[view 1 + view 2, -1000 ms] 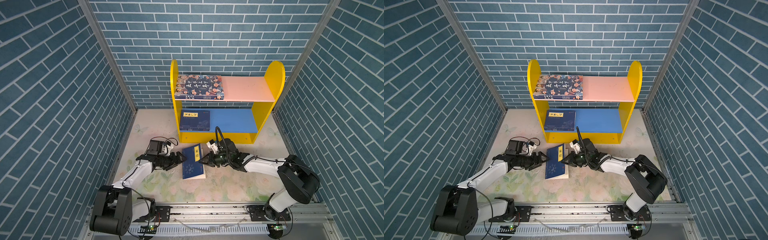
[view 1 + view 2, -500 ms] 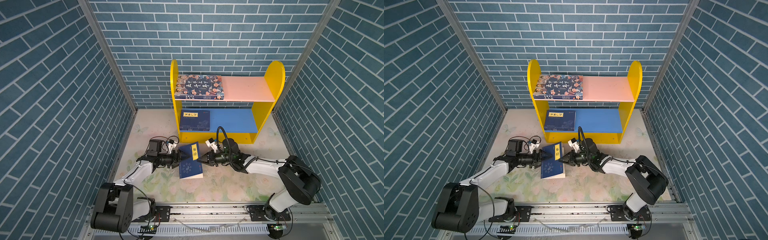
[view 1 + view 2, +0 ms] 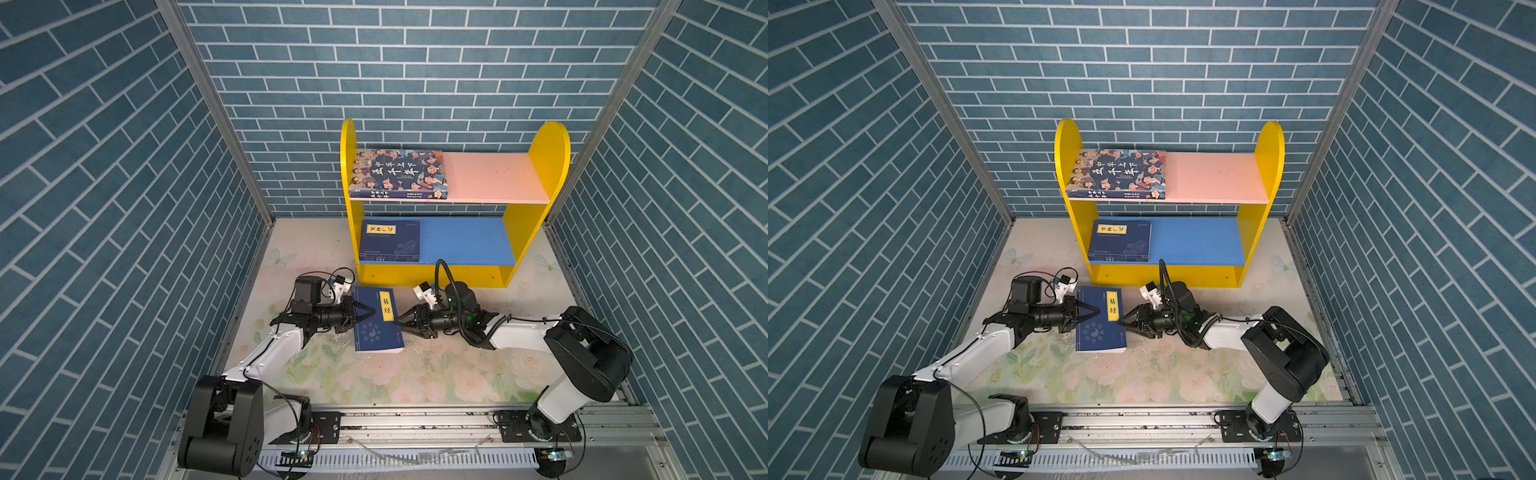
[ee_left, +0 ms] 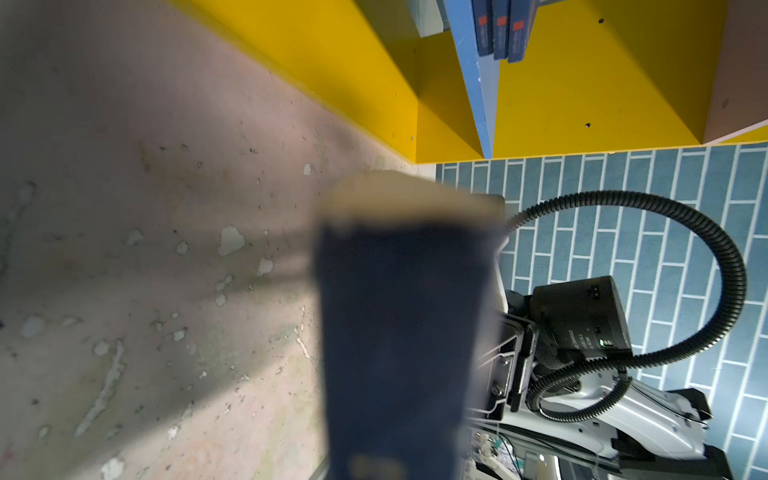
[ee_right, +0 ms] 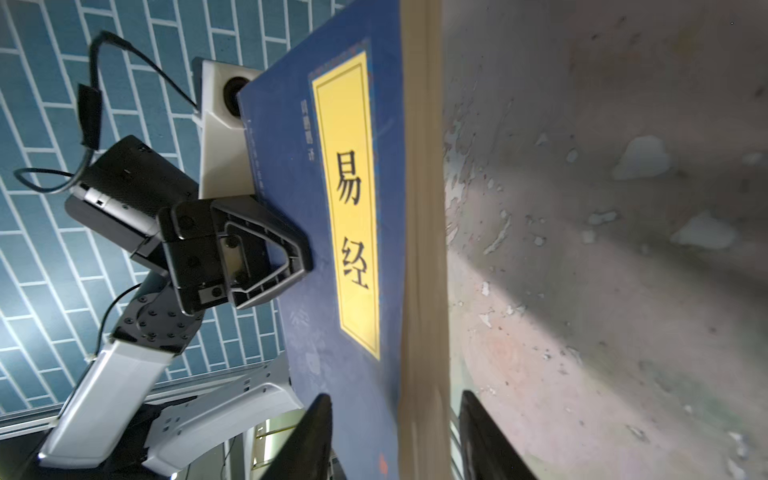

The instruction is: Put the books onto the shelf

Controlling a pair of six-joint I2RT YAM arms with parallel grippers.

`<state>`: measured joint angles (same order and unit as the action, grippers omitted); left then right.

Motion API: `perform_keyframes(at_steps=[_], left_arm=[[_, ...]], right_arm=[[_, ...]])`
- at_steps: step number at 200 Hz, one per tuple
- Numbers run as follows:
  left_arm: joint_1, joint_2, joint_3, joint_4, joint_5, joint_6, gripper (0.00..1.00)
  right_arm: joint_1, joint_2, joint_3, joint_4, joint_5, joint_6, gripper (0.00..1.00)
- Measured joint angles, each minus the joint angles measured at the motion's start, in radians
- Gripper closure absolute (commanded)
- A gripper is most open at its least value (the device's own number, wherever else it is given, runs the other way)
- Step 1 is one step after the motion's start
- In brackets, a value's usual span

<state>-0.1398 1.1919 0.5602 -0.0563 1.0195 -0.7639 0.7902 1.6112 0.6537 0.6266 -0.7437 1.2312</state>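
Note:
A navy book (image 3: pixel 376 320) (image 3: pixel 1100 320) with a yellow title label hangs well above the mat, in front of the shelf (image 3: pixel 536 166) (image 3: pixel 1268 158). My left gripper (image 3: pixel 369 313) (image 3: pixel 1095 311) (image 5: pixel 305 257) is shut on its left edge. At the book's right page edge my right gripper (image 3: pixel 397 326) (image 3: pixel 1121 323) (image 5: pixel 399 440) is open, a finger on each side and neither touching. The book (image 4: pixel 399 332) (image 5: pixel 286 124) hides the left jaws in the left wrist view. The cartoon-face book (image 3: pixel 399 172) lies on the pink board, and navy books (image 3: pixel 390 241) (image 4: pixel 498 29) are stacked on the blue board.
Blue brick walls (image 3: pixel 124 208) close in the left, back and right sides. The shelf stands against the back wall on the floral mat (image 3: pixel 374 374). A metal rail (image 3: pixel 415 419) carrying both arm bases runs along the front. A black cable loop (image 3: pixel 440 274) rises from the right wrist.
The left gripper has moved in and shut on the book's left edge. The right gripper, shut on the right edge before, has opened. The book shifted slightly left.

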Motion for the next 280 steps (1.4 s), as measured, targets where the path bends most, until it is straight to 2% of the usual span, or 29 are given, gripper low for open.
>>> perform_keyframes(at_steps=[10,31,52,87,120,154,225,280], left_arm=[[0.0,-0.003,0.007,-0.011,-0.021,0.001,0.96],[0.0,-0.002,0.042,-0.049,-0.061,0.003,0.98],[0.0,0.004,0.097,-0.076,-0.087,0.008,1.0],[0.0,0.022,0.164,-0.088,-0.114,-0.013,1.0],[0.0,0.039,0.171,-0.072,-0.126,-0.093,1.0],[0.0,0.039,0.154,-0.013,-0.133,-0.166,1.0],[0.0,0.015,0.106,0.058,-0.138,-0.248,1.0],[0.0,-0.033,0.074,0.079,-0.14,-0.264,1.0]], right_arm=[[-0.005,-0.026,-0.017,-0.013,0.03,0.003,0.32],[-0.01,-0.093,-0.042,-0.02,0.077,0.009,0.3],[-0.007,-0.162,-0.066,0.003,0.119,0.05,0.21],[0.051,-0.238,-0.107,0.03,0.192,0.112,0.2],[0.146,-0.259,-0.116,0.049,0.274,0.159,0.19],[0.22,-0.204,-0.117,0.159,0.344,0.214,0.19],[0.288,0.066,-0.116,0.467,0.472,0.314,0.19],[0.29,0.093,-0.116,0.584,0.564,0.336,0.2]])
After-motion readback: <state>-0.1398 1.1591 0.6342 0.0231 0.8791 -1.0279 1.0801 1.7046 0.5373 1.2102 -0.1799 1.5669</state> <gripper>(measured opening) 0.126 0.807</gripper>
